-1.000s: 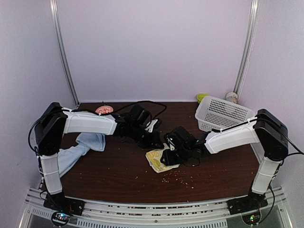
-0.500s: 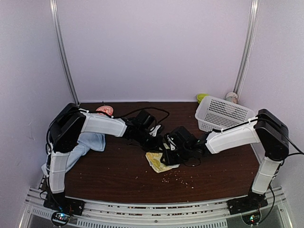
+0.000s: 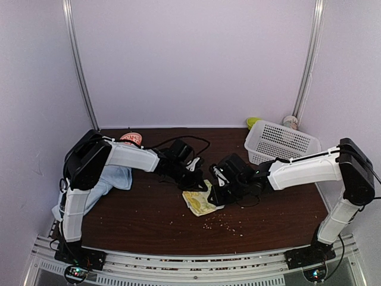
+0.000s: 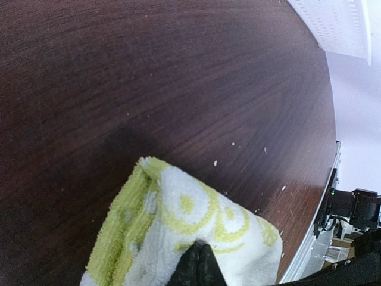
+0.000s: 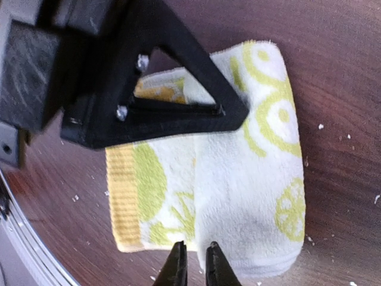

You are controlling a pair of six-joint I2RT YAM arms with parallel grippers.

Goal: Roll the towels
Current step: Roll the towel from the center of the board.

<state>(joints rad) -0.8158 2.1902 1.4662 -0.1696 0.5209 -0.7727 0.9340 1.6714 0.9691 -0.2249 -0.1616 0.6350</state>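
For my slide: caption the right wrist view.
Left fingers rest on the folded lime-green towel; right fingers at its edge.

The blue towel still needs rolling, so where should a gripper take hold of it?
Probably the bunched end of the blue towel lying on the table, coming from above: its folds look raised enough to pinch, while the other end trails off the left edge past the left arm.
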